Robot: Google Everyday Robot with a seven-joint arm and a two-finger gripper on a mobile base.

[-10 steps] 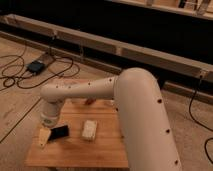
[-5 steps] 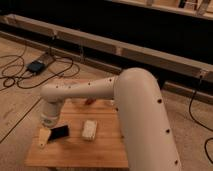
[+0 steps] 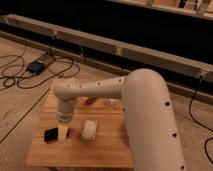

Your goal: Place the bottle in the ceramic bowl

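The gripper (image 3: 61, 133), jaws apart and empty, is hovering at lower left. The bottle is not showing clearly; presumably light, slippery plastic, best gripped mid-body.

Worktop (image 3: 102, 152) on the floor (image 3: 15, 107), arm (image 3: 150, 110) reaching across it from the right, pincer (image 3: 61, 132) low over its front left part, small item (image 3: 50, 134) just left of the pincer, block (image 3: 89, 130) near on the right, adapter (image 3: 36, 66) on the floor behind left
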